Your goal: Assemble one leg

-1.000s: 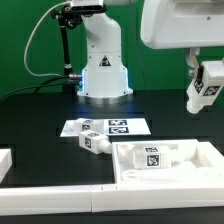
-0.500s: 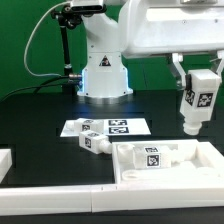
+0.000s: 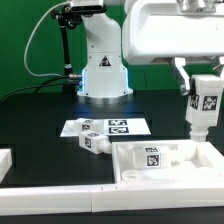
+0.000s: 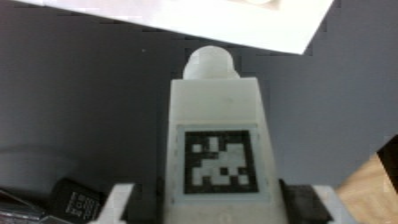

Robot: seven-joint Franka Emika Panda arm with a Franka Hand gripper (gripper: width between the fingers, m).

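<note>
My gripper (image 3: 201,84) is shut on a leg (image 3: 204,105), a chunky white peg with a black-and-white tag, held upright at the exterior view's right, above the back right corner of the large white rimmed panel (image 3: 135,172). In the wrist view the leg (image 4: 221,120) fills the middle, its rounded tip pointing away, with the fingers (image 4: 134,205) pressed on both its sides. A second leg (image 3: 95,141) lies on the table left of the panel. Another tagged part (image 3: 153,160) lies inside the panel.
The marker board (image 3: 105,126) lies flat behind the loose leg; the white panel's corner shows in the wrist view (image 4: 196,20). The robot base (image 3: 103,70) stands at the back. A white rail (image 3: 60,195) runs along the front, with a white block (image 3: 4,160) at the left.
My gripper has moved left and down with the leg, which has turned from tilted to upright over the panel's back right corner.
</note>
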